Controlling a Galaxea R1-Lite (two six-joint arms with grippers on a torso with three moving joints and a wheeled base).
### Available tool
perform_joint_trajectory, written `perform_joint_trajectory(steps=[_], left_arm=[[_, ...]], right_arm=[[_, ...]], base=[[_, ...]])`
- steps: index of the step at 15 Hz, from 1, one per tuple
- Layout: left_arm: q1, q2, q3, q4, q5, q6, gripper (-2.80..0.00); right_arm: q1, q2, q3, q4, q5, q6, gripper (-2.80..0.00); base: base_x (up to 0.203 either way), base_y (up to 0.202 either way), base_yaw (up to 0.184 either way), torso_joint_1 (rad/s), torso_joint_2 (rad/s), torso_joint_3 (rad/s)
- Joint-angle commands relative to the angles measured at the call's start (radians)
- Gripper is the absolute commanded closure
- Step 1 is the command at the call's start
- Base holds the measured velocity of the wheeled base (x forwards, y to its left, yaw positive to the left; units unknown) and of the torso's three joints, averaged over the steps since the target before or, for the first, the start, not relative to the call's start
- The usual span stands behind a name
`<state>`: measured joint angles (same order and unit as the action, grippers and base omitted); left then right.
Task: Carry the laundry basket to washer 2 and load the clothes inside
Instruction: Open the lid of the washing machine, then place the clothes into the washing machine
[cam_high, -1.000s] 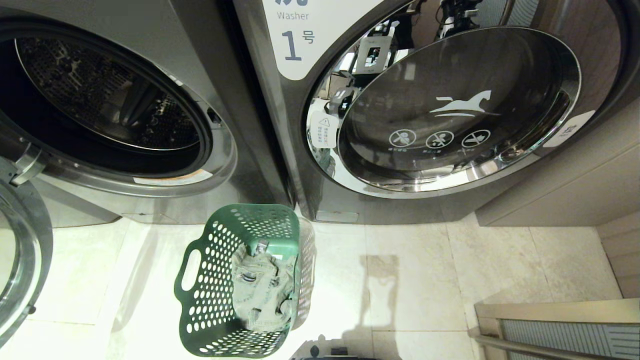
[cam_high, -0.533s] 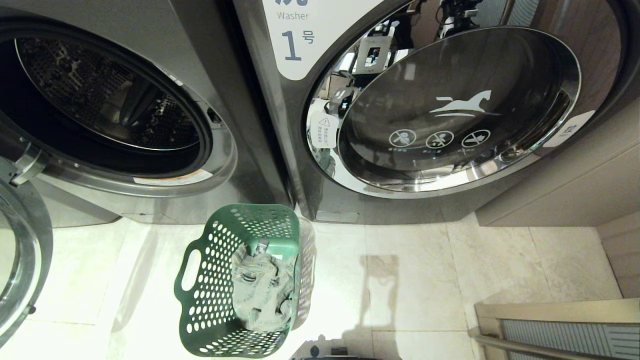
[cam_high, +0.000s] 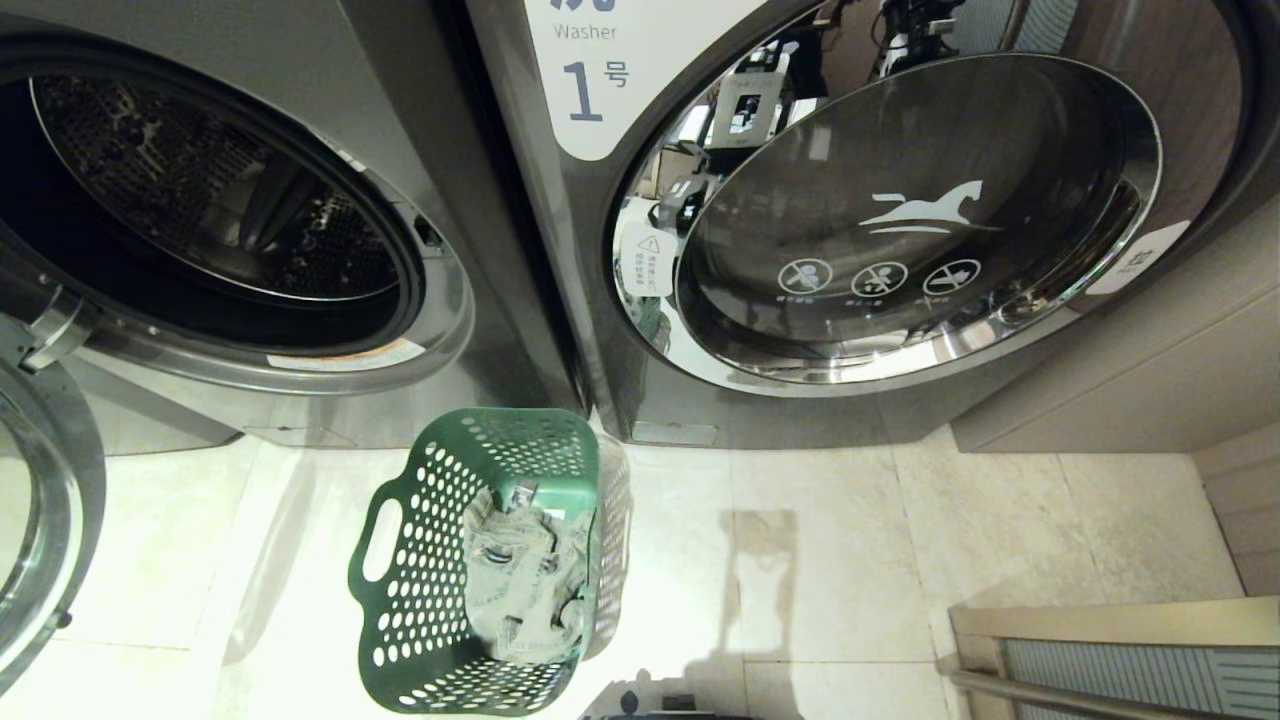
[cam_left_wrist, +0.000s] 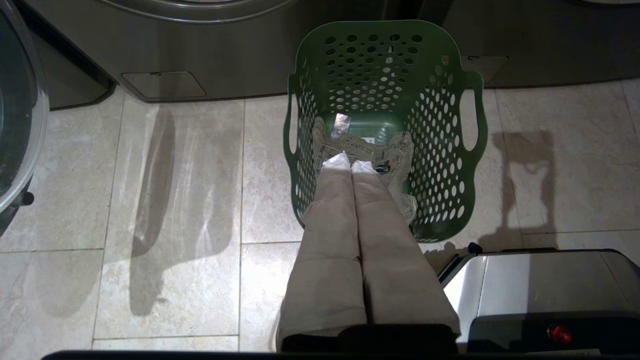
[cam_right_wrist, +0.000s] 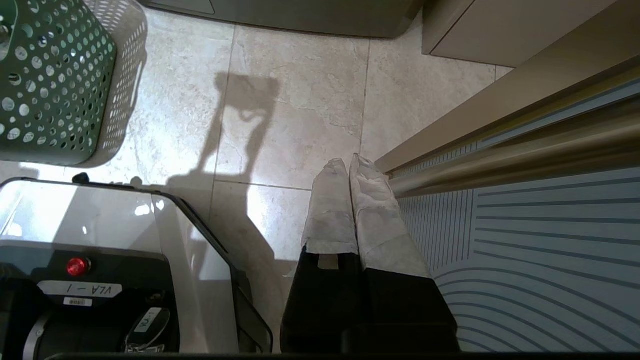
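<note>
Both claws are pressed together and hold nothing: the left claw (cam_left_wrist: 351, 163) hangs short of the basket, the right claw (cam_right_wrist: 348, 166) hangs over bare floor beside a pale rail.

Largest in the head view are two dark grey front-load washers. The open washer (cam_high: 200, 200) on the left shows its perforated drum, with its door (cam_high: 40, 520) swung out to the far left; its number label cannot be seen. Washer 1 (cam_high: 900, 220) on the right has its chrome-ringed glass door shut, with a white horse logo.

On the tiled floor (cam_high: 850, 560) stands the laundry basket (cam_high: 420, 600), dark green plastic with round holes all over and cut-out side handles, upright, just before the seam between the two machines. Nothing lies between it and the open drum.

Inside it lie the clothes (cam_high: 520, 580), a crumpled pale grey-green garment with small dark buckle-like details, much smaller than the basket.
</note>
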<state>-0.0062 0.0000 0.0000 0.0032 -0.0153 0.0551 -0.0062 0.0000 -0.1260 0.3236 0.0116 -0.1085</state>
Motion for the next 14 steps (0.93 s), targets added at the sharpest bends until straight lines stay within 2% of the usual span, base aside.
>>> perform_joint_trajectory(steps=[1, 3, 10, 14], left_arm=[[0.0, 0.002, 0.002, 0.0, 0.0, 0.0, 0.0], [0.0, 0.002, 0.002, 0.0, 0.0, -0.001, 0.0], [0.0, 0.002, 0.002, 0.0, -0.002, 0.0, 0.0], [0.0, 0.002, 0.002, 0.0, 0.0, -0.003, 0.0]], right_arm=[[0.0, 0.002, 0.0, 0.002, 0.001, -0.002, 0.0], [0.0, 0.002, 0.0, 0.002, 0.001, 0.0, 0.0], [0.0, 0.002, 0.0, 0.002, 0.001, 0.001, 0.0], [0.0, 0.002, 0.0, 0.002, 0.001, 0.001, 0.0]], base=[[0.0, 0.0, 0.0, 0.0, 0.0, 0.0], [0.0, 0.0, 0.0, 0.0, 0.0, 0.0], [-0.185, 0.0, 0.001, 0.002, 0.0, 0.004], [-0.023, 0.0, 0.001, -0.003, 0.0, 0.001]])
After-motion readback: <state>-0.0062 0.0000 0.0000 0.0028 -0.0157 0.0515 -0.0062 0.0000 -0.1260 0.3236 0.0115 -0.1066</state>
